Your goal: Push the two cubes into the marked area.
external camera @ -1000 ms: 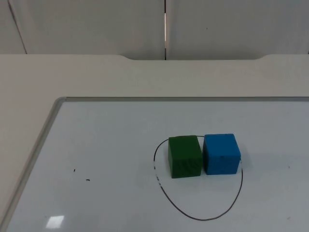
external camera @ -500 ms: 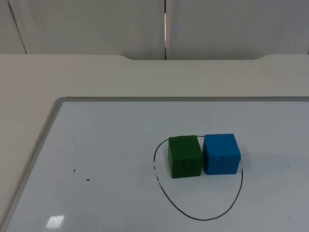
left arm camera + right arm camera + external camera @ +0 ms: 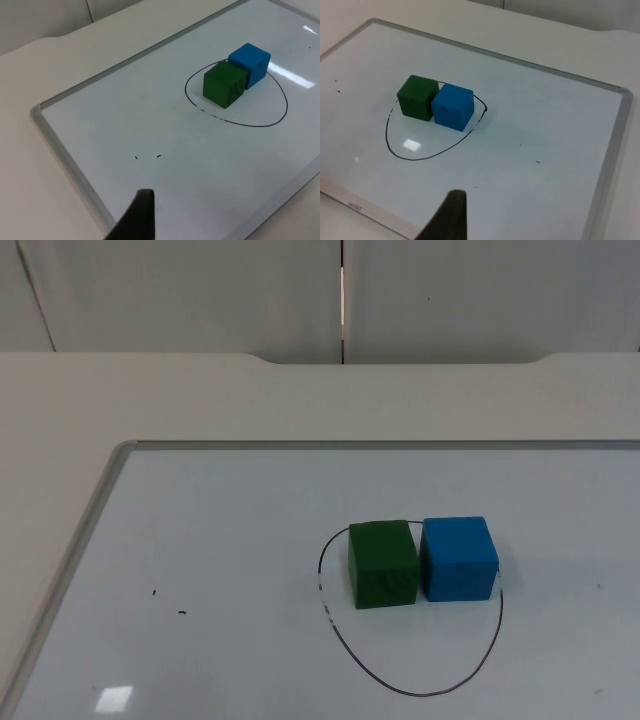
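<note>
A green cube and a blue cube stand side by side, touching, on the whiteboard. Both sit at the far end of a hand-drawn black oval, and the blue cube's outer side reaches the line. The left wrist view has the green cube and the blue cube well ahead of my left gripper, which hangs over the board's edge. From the right wrist, the green cube and the blue cube lie well ahead of my right gripper, which is near the board's front edge.
The whiteboard's grey frame runs along the left and the far side. Two small black marks lie on the board to the left of the oval. Beige table top stretches behind the board up to the partition wall.
</note>
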You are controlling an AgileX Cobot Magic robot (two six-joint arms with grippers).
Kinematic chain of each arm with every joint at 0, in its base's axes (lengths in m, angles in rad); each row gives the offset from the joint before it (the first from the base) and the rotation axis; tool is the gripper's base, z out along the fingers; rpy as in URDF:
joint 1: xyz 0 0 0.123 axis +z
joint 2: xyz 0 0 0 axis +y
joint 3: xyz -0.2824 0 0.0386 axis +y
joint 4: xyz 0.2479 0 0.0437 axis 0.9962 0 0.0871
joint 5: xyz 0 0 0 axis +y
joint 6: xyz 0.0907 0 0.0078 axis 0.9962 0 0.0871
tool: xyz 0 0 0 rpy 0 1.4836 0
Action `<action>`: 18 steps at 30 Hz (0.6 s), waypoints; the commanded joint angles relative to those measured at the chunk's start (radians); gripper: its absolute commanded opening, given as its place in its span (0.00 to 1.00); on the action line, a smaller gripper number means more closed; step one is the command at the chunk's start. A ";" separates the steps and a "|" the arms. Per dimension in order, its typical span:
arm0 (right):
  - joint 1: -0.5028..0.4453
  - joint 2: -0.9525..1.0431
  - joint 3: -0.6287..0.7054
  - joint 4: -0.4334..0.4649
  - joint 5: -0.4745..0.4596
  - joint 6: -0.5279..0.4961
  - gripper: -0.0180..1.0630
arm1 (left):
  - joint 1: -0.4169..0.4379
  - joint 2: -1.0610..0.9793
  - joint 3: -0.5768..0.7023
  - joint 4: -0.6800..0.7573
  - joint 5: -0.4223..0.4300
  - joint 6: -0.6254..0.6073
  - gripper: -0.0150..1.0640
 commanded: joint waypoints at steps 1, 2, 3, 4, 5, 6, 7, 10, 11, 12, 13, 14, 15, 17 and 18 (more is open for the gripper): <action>0.002 -0.004 0.009 0.002 -0.012 -0.008 0.99 | 0.003 -0.003 0.004 -0.004 -0.005 -0.007 0.99; 0.002 -0.004 0.009 0.002 -0.012 -0.008 0.99 | 0.003 -0.003 0.004 -0.004 -0.005 -0.007 0.99; 0.002 -0.004 0.009 0.002 -0.012 -0.008 0.99 | 0.003 -0.003 0.004 -0.004 -0.005 -0.007 0.99; 0.002 -0.004 0.009 0.002 -0.012 -0.008 0.99 | 0.003 -0.003 0.004 -0.004 -0.005 -0.007 0.99; 0.002 -0.004 0.009 0.002 -0.012 -0.008 0.99 | 0.003 -0.003 0.004 -0.004 -0.005 -0.007 0.99; 0.002 -0.004 0.009 0.002 -0.012 -0.008 0.99 | 0.003 -0.003 0.004 -0.004 -0.005 -0.007 0.99; 0.002 -0.004 0.009 0.004 -0.012 -0.014 0.99 | 0.003 -0.003 0.004 -0.004 -0.005 -0.007 0.99; 0.002 -0.004 0.009 0.037 -0.014 -0.067 0.99 | 0.003 -0.003 0.004 -0.004 -0.005 -0.007 0.99; 0.002 -0.004 0.009 0.042 -0.014 -0.076 0.99 | 0.003 -0.003 0.004 -0.004 -0.005 -0.007 0.99; 0.002 -0.004 0.009 0.042 -0.014 -0.076 0.99 | 0.003 -0.003 0.004 -0.004 -0.005 -0.007 0.99; 0.002 -0.004 0.009 0.046 -0.014 -0.082 0.99 | 0.003 -0.003 0.004 -0.004 -0.005 -0.007 0.99; 0.002 -0.004 0.009 0.046 -0.014 -0.082 0.99 | 0.003 -0.003 0.004 -0.004 -0.005 -0.007 0.99; 0.002 -0.004 0.009 0.046 -0.014 -0.082 0.99 | 0.003 -0.003 0.004 -0.004 -0.005 -0.007 0.99; 0.002 -0.004 0.009 0.046 -0.014 -0.082 0.99 | 0.003 -0.003 0.004 -0.004 -0.005 -0.007 0.99; 0.002 -0.004 0.009 0.044 -0.014 -0.082 0.99 | 0.003 -0.003 0.004 -0.004 -0.005 -0.007 0.99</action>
